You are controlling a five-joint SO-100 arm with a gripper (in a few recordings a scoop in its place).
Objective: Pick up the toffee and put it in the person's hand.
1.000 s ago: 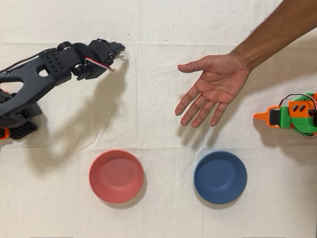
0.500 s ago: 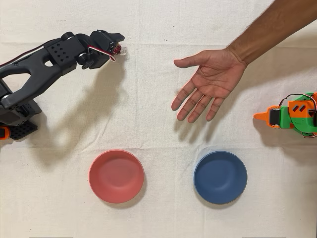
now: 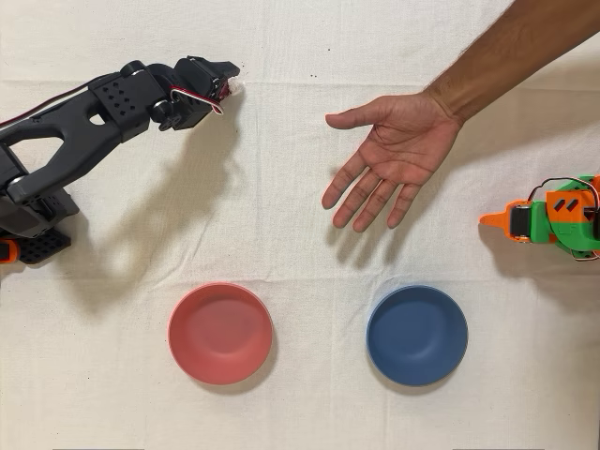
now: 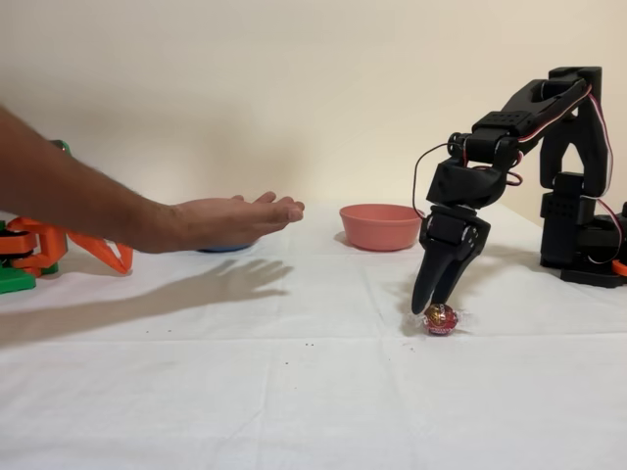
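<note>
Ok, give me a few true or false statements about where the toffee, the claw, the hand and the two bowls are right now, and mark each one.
1. The toffee lies on the white cloth under the tips of the black arm's claw. True.
2. The person's hand already holds the toffee. False: the palm is open and bare, and the candy is over at the claw.
3. In the overhead view, the red bowl sits left of the blue bowl. True.
4. The red bowl has a candy in it. False: both bowls are empty.
5. The claw is reaching into the blue bowl. False: it points down at the toffee, far from both bowls.
</note>
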